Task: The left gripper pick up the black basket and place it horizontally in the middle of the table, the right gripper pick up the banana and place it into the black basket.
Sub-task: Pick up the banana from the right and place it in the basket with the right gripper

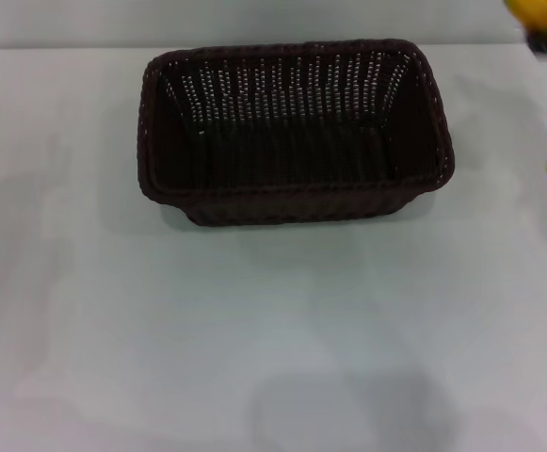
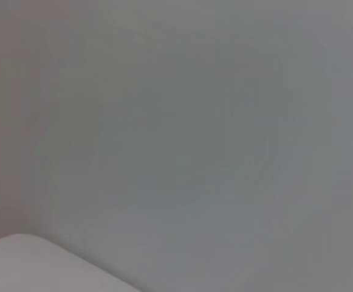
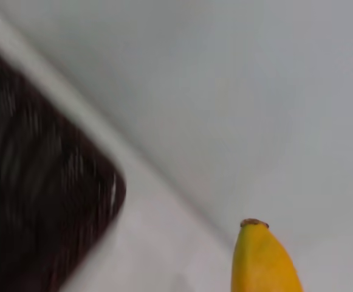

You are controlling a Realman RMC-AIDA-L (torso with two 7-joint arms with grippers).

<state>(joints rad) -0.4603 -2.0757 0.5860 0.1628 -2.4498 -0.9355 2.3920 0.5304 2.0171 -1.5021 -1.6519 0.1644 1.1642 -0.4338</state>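
Presently catalogued, one moment.

Item 1: large rectangular dark brown-black woven basket with slatted walls and braided rim. It stands upright and empty on the plain white table, at the far middle, long axis running left to right. Judged already placed.

Item 2: ripe yellow banana with a dark tip. In the right wrist view it sits close under the camera, above the table and apart from the basket's corner. The head view shows yellow patches at the far right edge, off beyond the basket's right end. Only one end is visible; the long axis and the way it points cannot be fully told.

Item 3: right gripper. Its fingers are clamped on the banana, and the raised fruit suggests it is carried.

Item 4: left gripper. Not visible; its wrist view shows only a pale surface.

Step in hand, judged: carrying the banana to the basket. Next move calls for travel leftward over the rim, aligning the fruit along the basket's length, then lowering inside.
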